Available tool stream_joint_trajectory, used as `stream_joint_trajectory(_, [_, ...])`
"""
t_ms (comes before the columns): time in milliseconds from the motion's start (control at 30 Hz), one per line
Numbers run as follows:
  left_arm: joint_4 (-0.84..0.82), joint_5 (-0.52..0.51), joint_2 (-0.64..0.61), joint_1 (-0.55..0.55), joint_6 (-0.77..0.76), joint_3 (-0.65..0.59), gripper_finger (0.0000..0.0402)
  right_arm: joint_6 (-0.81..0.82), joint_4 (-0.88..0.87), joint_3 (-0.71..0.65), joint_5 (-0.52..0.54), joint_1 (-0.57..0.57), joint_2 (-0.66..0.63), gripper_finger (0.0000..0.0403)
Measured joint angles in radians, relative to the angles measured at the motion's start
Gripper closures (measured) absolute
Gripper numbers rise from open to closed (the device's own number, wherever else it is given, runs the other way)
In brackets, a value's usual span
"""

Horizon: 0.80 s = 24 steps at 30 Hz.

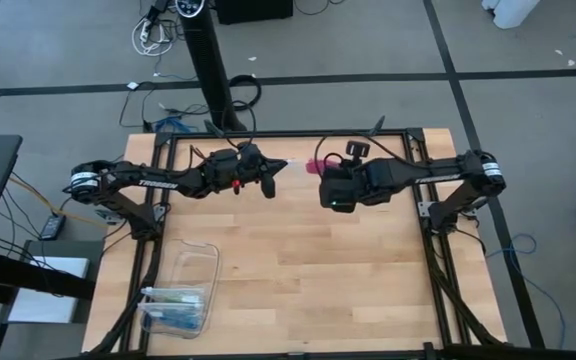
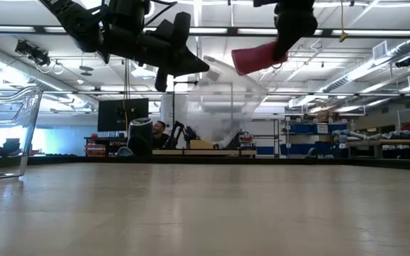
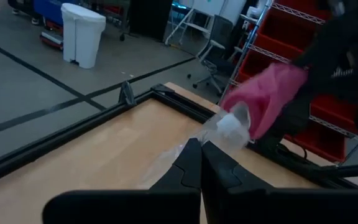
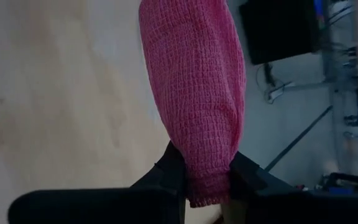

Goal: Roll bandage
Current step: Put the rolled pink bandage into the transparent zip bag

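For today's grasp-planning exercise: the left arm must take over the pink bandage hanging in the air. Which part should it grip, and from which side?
Probably the free end. The bandage is clamped at one end by the right end effector, and its rolled body sticks out unsupported toward the left arm. The left end effector, now shut on the clear plastic bag, would come from its own side, fingers across the narrow width.

Layout above the table (image 1: 298,270)

Both grippers hang over its far edge: left gripper (image 1: 271,180) holds the plastic bag (image 1: 293,168), right gripper (image 1: 325,180) the bandage (image 1: 315,166) beside it; plastic box (image 1: 180,292) near-left.
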Motion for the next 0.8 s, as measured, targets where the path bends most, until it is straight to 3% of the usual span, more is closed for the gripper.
stream_joint_trajectory(400, [0.030, 0.007, 0.000, -0.016, -0.017, 0.000, 0.0401, -0.100, 0.037, 0.000, -0.093, -0.073, 0.059, 0.0344])
stream_joint_trajectory(800, [0.041, 0.008, 0.000, -0.033, -0.017, -0.001, 0.0401, -0.312, 0.250, 0.000, -0.252, -0.111, 0.074, 0.0344])
